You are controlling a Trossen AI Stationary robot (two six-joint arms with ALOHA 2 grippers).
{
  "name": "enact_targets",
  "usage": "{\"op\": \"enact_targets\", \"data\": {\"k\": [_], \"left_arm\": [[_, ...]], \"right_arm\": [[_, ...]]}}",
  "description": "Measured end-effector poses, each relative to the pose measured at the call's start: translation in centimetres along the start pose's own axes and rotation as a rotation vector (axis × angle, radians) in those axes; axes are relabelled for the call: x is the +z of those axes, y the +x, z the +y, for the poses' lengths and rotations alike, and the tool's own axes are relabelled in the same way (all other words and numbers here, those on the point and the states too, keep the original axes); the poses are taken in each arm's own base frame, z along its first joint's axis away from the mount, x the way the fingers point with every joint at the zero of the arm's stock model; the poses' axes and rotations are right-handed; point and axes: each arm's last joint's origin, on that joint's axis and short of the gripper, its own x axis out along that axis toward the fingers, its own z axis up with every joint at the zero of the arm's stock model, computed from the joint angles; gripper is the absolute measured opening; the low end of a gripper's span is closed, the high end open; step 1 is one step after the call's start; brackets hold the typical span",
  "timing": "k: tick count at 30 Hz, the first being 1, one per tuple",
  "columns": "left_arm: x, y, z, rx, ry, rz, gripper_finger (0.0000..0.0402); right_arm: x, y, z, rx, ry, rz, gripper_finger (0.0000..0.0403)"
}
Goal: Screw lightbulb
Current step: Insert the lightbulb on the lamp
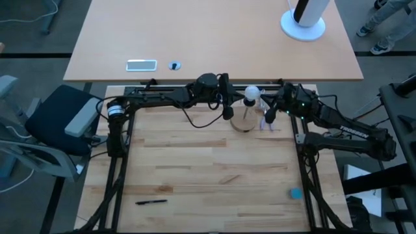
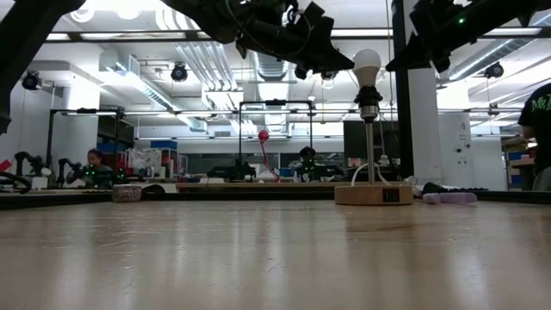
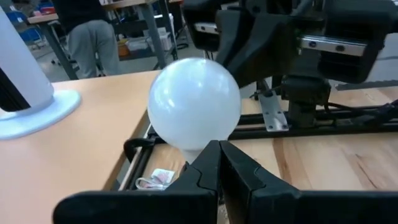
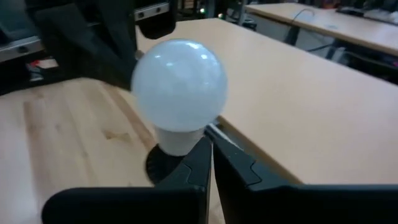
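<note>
The white frosted lightbulb (image 2: pixel 368 63) stands upright with its narrow end in the black socket (image 2: pixel 369 108). The socket tops a thin post on the round wooden disc (image 2: pixel 374 194), which rests at the table's far edge. The bulb also shows in the high view (image 1: pixel 251 93). My left gripper (image 3: pixel 217 152) is shut and hangs level with the bulb, just to its left (image 1: pixel 227 107). My right gripper (image 4: pixel 210 146) is shut and hangs just to the bulb's right (image 1: pixel 270 112). In each wrist view the bulb (image 3: pixel 194 102) (image 4: pixel 178 84) fills the picture right behind the shut fingertips. My left gripper points its shut fingertips (image 3: pixel 208 163) level at the bulb's round globe from the table's left; I cannot tell whether they touch it. My right gripper points its shut fingertips (image 4: pixel 200 155) level at the bulb's round globe from the table's right; I cannot tell whether they touch it.
A small purple thing (image 2: pixel 448 197) lies right of the disc. A black pen (image 1: pixel 151 201) and a small blue thing (image 1: pixel 296 193) lie near the front edge. On the far table stand a white-based black cylinder (image 1: pixel 303 19) and a flat white device (image 1: pixel 141 64).
</note>
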Motion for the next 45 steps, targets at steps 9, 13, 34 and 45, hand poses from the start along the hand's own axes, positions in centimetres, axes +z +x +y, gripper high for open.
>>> {"op": "enact_targets", "data": {"k": [9,13,34,45], "left_arm": [[0.3,0.0,0.4,0.019,0.028,-0.04,0.0],[0.3,0.0,0.4,0.022,0.028,-0.039,0.0],[1.1,-1.4,0.4,0.024,0.017,0.023,0.0],[0.5,-0.5,0.6,0.0,0.025,-0.028,0.0]], "right_arm": [[0.5,0.4,0.0,-0.014,-0.036,-0.043,0.0013],[0.5,0.4,0.1,0.023,-0.022,-0.046,0.0013],[-0.2,0.1,0.1,0.035,0.022,0.018,0.0013],[0.3,0.5,0.0,-0.011,-0.038,-0.027,0.0013]]}}
